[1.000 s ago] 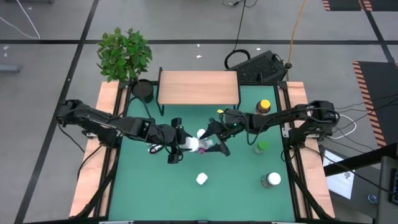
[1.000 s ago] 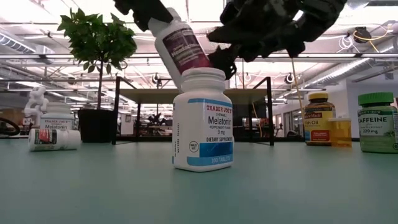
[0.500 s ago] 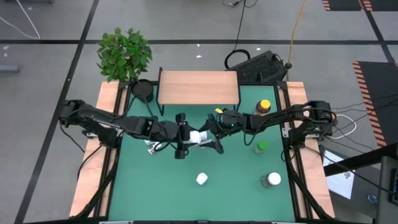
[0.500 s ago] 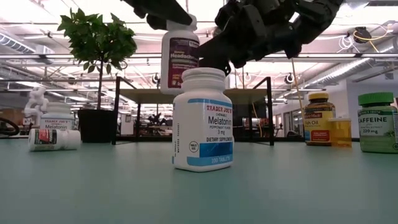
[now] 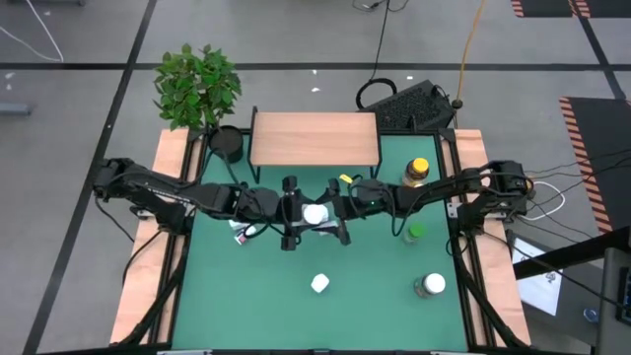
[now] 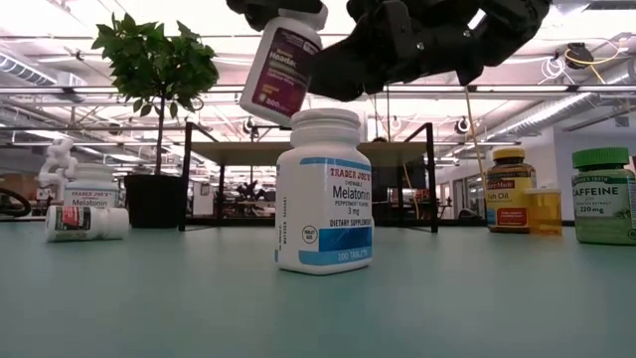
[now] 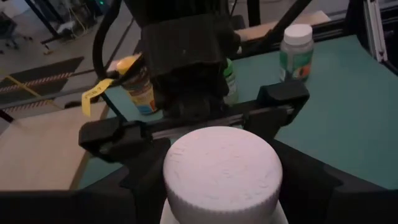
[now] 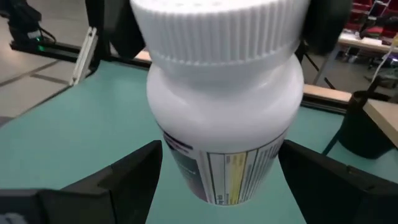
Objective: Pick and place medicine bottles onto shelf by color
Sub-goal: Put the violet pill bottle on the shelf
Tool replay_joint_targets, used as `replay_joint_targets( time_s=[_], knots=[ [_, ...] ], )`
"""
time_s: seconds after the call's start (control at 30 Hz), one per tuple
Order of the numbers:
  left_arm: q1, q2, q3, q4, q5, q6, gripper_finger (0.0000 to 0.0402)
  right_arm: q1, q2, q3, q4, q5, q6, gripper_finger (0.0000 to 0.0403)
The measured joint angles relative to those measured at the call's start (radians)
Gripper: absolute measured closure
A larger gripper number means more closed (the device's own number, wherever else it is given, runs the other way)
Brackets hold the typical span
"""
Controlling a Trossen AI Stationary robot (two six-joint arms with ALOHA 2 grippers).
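Observation:
My left gripper (image 5: 301, 213) is over the table's middle, shut on a white bottle with a dark red label (image 6: 281, 62), well above the table. My right gripper (image 5: 338, 213) faces it from the right and is open. Its two fingers (image 8: 124, 180) stand on either side of the bottle's lower body (image 8: 217, 149) with gaps, touching nothing. The shelf (image 5: 315, 138) stands at the far edge with a bare wood top. A white Melatonin bottle (image 6: 323, 189) stands upright on the mat near the front (image 5: 319, 284). My left gripper pinches the bottle at its white ribbed cap (image 7: 180, 186) between its two fingers, one on each side. The fingers come about level from the table's left. The bottle is lifted clear and hangs tilted, cap up, its base (image 6: 260, 99) swung toward the left arm.
A yellow-capped amber bottle (image 5: 418, 170), a green bottle (image 5: 415, 234) and a white-capped bottle (image 5: 431, 285) stand at the right. A white bottle (image 5: 240, 234) lies on its side under the left arm. A black plant pot (image 5: 227, 143) stands left of the shelf.
My left gripper has moved right and toward the far edge with the bottle. The bottle has tipped from base-toward-the-right through upright to base-toward-the-left. My right gripper has moved toward the far edge and turned, so its open fingers now stand on either side of the bottle.

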Motion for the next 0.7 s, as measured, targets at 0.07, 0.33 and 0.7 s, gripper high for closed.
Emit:
replay_joint_targets(
  time_s=[0.07,0.33,0.7],
  knots=[
    [0.002,0.0,0.0,0.007,0.001,0.006,0.0161,0.0,0.0,0.0,0.007,-0.005,0.011,0.0089],
    [0.006,0.0,0.0,0.02,-0.01,0.016,0.0155,0.002,0.0,0.0,0.043,0.121,-0.031,0.008],
    [0.001,0.0,0.0,0.013,-0.002,-0.015,0.0153,0.003,-0.006,0.0,-0.029,0.132,-0.051,0.0053]
  ],
)
